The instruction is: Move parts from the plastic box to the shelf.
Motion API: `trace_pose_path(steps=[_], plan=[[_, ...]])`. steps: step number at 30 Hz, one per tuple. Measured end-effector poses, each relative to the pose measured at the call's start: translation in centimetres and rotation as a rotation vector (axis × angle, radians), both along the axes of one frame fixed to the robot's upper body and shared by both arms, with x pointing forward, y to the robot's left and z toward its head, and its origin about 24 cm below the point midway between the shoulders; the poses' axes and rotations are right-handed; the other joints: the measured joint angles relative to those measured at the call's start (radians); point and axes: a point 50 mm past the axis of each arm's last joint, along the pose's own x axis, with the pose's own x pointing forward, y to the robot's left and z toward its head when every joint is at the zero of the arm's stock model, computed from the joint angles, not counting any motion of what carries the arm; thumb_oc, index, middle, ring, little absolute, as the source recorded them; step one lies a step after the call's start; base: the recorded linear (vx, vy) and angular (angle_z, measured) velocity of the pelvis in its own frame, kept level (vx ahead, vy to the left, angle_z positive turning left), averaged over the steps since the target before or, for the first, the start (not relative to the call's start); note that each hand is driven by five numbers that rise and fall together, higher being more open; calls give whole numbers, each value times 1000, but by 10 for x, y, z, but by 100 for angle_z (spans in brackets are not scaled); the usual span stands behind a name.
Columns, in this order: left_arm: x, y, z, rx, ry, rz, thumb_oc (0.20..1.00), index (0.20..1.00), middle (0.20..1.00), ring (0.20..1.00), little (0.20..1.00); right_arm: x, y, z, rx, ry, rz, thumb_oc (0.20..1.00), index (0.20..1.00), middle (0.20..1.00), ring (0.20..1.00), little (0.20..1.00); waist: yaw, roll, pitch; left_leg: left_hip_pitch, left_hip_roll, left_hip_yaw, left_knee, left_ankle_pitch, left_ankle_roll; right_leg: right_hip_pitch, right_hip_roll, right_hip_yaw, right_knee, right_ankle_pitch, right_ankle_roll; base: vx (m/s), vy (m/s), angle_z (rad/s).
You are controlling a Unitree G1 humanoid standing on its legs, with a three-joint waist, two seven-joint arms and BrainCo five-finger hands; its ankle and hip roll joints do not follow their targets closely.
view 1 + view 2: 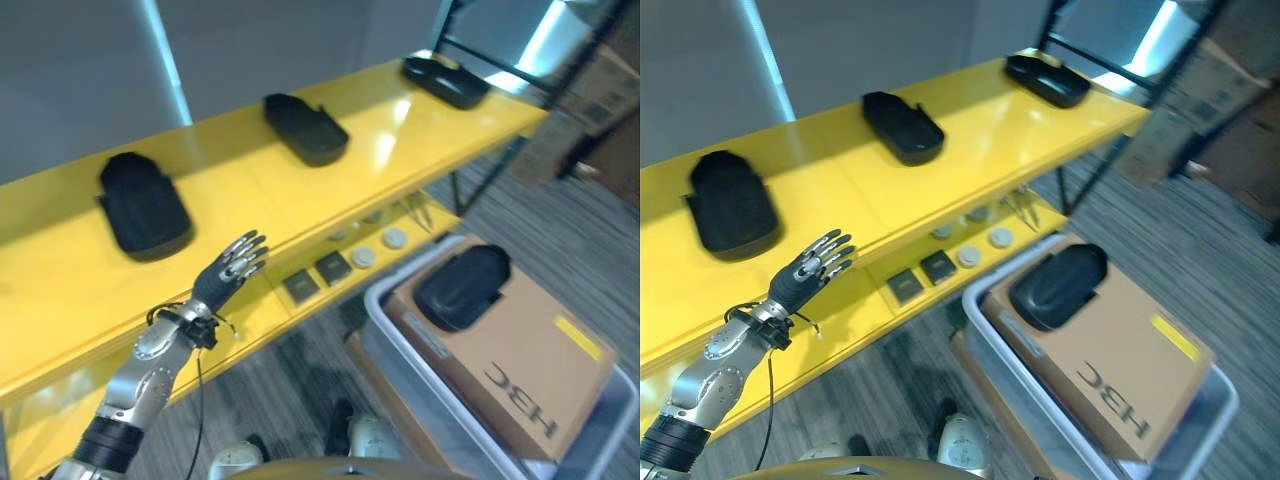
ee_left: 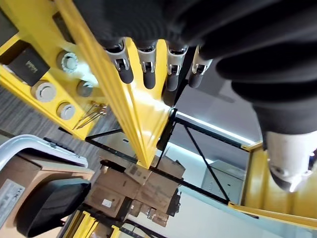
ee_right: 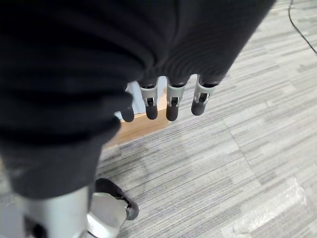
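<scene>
The left hand [image 1: 232, 268] is raised in front of the yellow shelf [image 1: 400, 120], its fingers [image 2: 146, 74] straight and slightly spread, holding nothing, the tips just short of the top board's front edge. 3 black moulded parts lie on that top board: the nearest part [image 1: 143, 205] to the left of the hand, a middle part [image 1: 305, 128] further along, and a far part [image 1: 445, 80] well away at the shelf's end. A 4th black part [image 1: 463, 286] rests on a brown cardboard box [image 1: 530, 365] inside the grey plastic box [image 1: 395, 340], low and well apart from the left hand. The left wrist view looks along the shelf's edge and shows small round discs [image 2: 45, 91] on the lower board. The right hand [image 3: 163, 101] appears in its own wrist view, fingers straight and empty above grey striped carpet [image 3: 237, 163].
</scene>
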Motion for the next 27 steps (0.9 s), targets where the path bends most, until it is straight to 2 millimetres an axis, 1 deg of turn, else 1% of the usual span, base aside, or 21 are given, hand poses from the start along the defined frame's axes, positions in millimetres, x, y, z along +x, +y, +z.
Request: trace_pose_path(steps=[1,2,3,4,5,6,8,10,12,13,14,15,16,17,18,19,20,21,23,24,27], plan=[[1,2,-5,-6,24,22,1000,1000,1000,1000,1000,6,0,1,-11,-12,37,1000,1000,1000,1000,1000,-10,5,1,-13,1,-18,19,-15,10,-1,33,17,-31,47,-36,-45,-234,-188],[1,3,-10,-21,48,43,1000,1000,1000,1000,1000,16,-4,4,-28,-25,77,1000,1000,1000,1000,1000,-3,26,5,-19,7,-8,1,-21,19,-10,79,13,-102,131,13,16,-276,-195],[4,2,-11,-26,56,58,1000,1000,1000,1000,1000,26,-5,6,-35,-49,82,1000,1000,1000,1000,1000,7,56,2,-17,34,9,-20,-10,12,-16,94,-18,-158,146,72,49,-212,-172],[11,-2,-11,-40,57,60,1000,1000,1000,1000,1000,26,-3,5,-30,-53,74,1000,1000,1000,1000,1000,-12,53,3,-21,34,27,-9,-5,7,-7,57,-88,-130,78,26,57,-177,-103],[18,-10,-11,-75,57,71,1000,1000,1000,1000,1000,20,-2,4,-25,-46,49,1000,1000,1000,1000,1000,-26,48,1,-14,32,23,7,-28,5,27,39,-79,-124,58,27,65,-181,-41],[20,-16,-10,-91,54,67,1000,1000,1000,1000,1000,10,-2,2,-29,-19,29,1000,1000,1000,1000,1000,-39,43,1,-15,38,17,21,-40,-6,34,52,-63,-126,55,-16,97,-259,-18],[24,-20,-11,-34,51,89,1000,1000,1000,1000,1000,-12,-5,1,-39,3,-58,1000,1000,1000,1000,1000,-69,45,-7,-8,68,28,56,-45,-20,26,73,-59,-108,24,-51,129,-308,-21],[23,-11,-34,59,137,157,1000,1000,1000,1000,1000,-14,-9,2,-60,-19,-98,1000,1000,1000,1000,1000,-66,46,-31,-8,98,53,99,-59,-36,25,102,-36,-115,1,-84,142,-303,-64],[11,10,-69,145,284,274,1000,1000,1000,1000,1000,8,-12,5,-62,-122,-191,1000,1000,1000,1000,1000,-25,11,-41,-133,166,-88,421,-27,-89,33,143,-18,-129,-33,-110,86,-212,-120],[4,19,-80,186,329,316,1000,1000,1000,1000,1000,14,-17,8,-69,-162,-243,1000,1000,1000,1000,1000,6,-17,-43,-237,175,-221,633,41,-116,29,142,45,-136,-8,-171,-6,87,-151],[-8,25,-94,218,394,346,1000,1000,1000,1000,1000,23,-23,13,-89,-206,-237,1000,1000,1000,1000,1000,34,-23,-45,-302,159,-319,725,37,-113,32,149,106,-145,27,-196,32,154,-164],[-22,29,-108,248,454,357,1000,1000,1000,1000,1000,38,-31,21,-111,-285,-225,1000,1000,1000,1000,1000,43,-26,-49,-354,127,-399,710,5,-111,31,158,136,-166,38,-167,139,212,-262],[-52,33,-136,363,570,365,1000,1000,1000,1000,1000,89,-45,48,-133,-497,-225,1000,1000,1000,1000,1000,69,62,-42,-379,87,-481,341,1,-63,-15,166,198,-32,-83,-98,294,382,-217],[-57,38,-143,452,595,350,1000,1000,1000,1000,1000,99,-54,61,-151,-568,-224,1000,1000,1000,1000,1000,24,69,-32,-364,75,-488,179,45,-52,25,109,225,3,-83,-96,310,533,-179],[-72,43,-153,528,622,337,1000,1000,1000,1000,1000,104,-52,71,-151,-610,-229,1000,1000,1000,1000,1000,8,75,-55,-365,33,-537,100,74,-50,53,118,239,-48,-65,-87,257,571,-84],[-103,65,-175,648,759,392,1000,1000,1000,1000,1000,141,-41,114,-113,-829,-178,1000,1000,1000,1000,1000,-21,96,-45,-320,-15,-620,-32,97,-40,60,138,302,-80,-53,-72,114,473,-172],[-139,80,-194,735,931,444,1000,1000,1000,1000,1000,168,-24,155,-50,-1051,-124,1000,1000,1000,1000,1000,-27,85,-29,-268,-55,-604,-70,96,4,70,125,345,-112,-15,-82,89,331,-203],[-159,77,-205,828,1008,406,1000,1000,1000,1000,1000,184,-27,180,-47,-1185,-135,1000,1000,1000,1000,1000,-38,82,-27,-265,-49,-519,28,84,24,92,128,349,-145,6,-92,108,304,-117],[-150,51,-207,873,927,284,1000,1000,1000,1000,1000,177,-64,189,-165,-1181,-204,1000,1000,1000,1000,1000,-51,73,-23,-231,-43,-463,80,75,25,120,97,298,-167,9,-74,86,221,41],[-141,42,-204,882,872,260,1000,1000,1000,1000,1000,183,-69,199,-178,-1216,-219,1000,1000,1000,1000,1000,-47,77,-23,-193,-42,-459,14,89,24,108,89,294,-153,13,-50,59,163,43],[-141,44,-204,927,864,264,1000,1000,1000,1000,1000,210,-43,217,-91,-1305,-163,1000,1000,1000,1000,1000,-5,38,-1,-160,-97,-444,-47,127,56,103,32,306,-148,13,-10,30,84,1]])
